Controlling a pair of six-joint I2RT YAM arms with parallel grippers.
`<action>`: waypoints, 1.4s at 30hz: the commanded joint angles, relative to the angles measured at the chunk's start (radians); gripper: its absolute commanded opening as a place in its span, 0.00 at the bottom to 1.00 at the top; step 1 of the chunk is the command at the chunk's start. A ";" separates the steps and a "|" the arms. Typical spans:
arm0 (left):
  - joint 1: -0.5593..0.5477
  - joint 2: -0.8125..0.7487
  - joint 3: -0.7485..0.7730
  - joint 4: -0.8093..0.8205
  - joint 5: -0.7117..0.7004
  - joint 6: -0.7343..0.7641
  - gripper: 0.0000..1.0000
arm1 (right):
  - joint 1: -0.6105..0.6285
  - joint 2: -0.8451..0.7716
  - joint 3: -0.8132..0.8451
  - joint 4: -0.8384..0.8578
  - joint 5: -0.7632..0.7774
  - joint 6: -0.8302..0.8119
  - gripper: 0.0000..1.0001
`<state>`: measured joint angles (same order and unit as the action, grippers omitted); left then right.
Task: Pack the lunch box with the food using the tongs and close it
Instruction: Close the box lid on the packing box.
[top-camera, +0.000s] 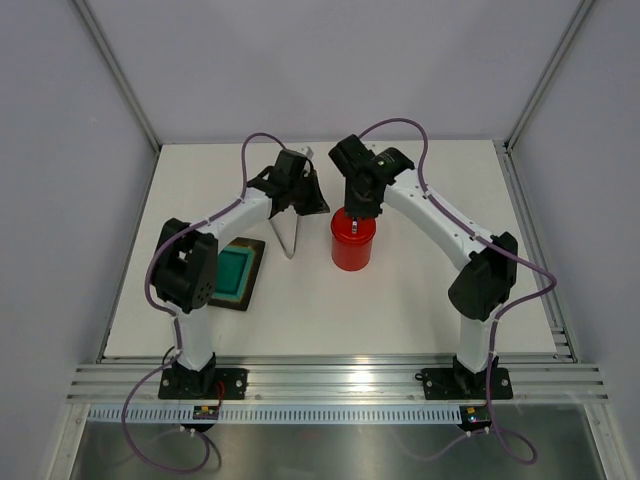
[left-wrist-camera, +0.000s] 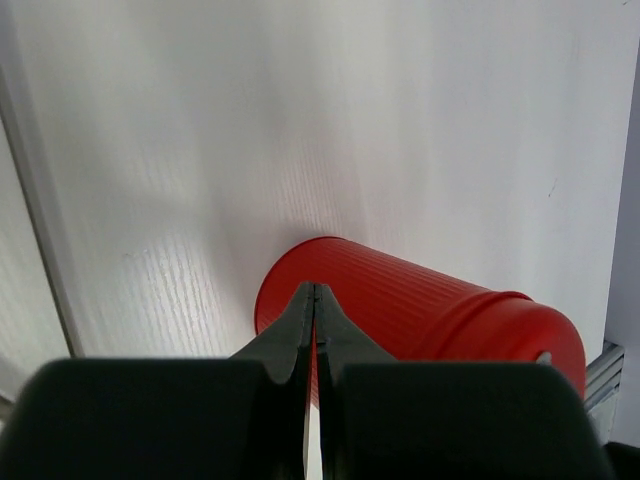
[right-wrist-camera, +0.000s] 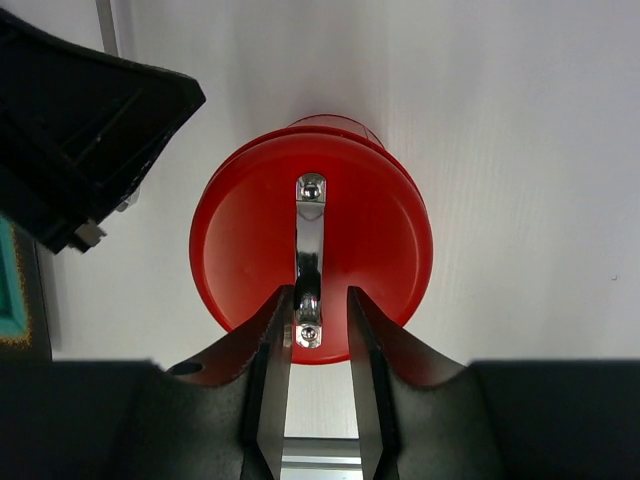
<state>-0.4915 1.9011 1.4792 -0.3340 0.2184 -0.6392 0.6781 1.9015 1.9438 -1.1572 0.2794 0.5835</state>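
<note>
The red lunch box stands upright near the table's middle with its red lid on top. My right gripper hangs straight above it, open. Its fingers straddle the near end of the lid's silver handle, with a gap on the right side. My left gripper is shut on nothing, its tips close to the lunch box's ribbed side. The silvery tongs show just below the left gripper in the top view. They are absent from the left wrist view. The food is hidden.
A black square tray with a teal mat lies left of the lunch box, near the left arm's elbow. The left gripper's black body sits close beside the lid. White walls enclose the table at the back and sides.
</note>
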 joint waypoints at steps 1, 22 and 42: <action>0.005 0.029 0.023 0.137 0.059 -0.040 0.00 | 0.009 0.004 0.015 0.004 0.012 0.010 0.35; -0.002 -0.045 -0.312 0.546 0.254 -0.200 0.00 | 0.008 -0.039 -0.081 0.062 0.018 0.064 0.00; -0.074 -0.134 -0.428 0.561 0.205 -0.185 0.00 | 0.006 -0.028 -0.071 0.037 -0.002 0.213 0.00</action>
<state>-0.5148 1.8191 1.0744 0.2016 0.3702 -0.8215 0.6788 1.8671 1.8778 -1.1362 0.2794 0.7387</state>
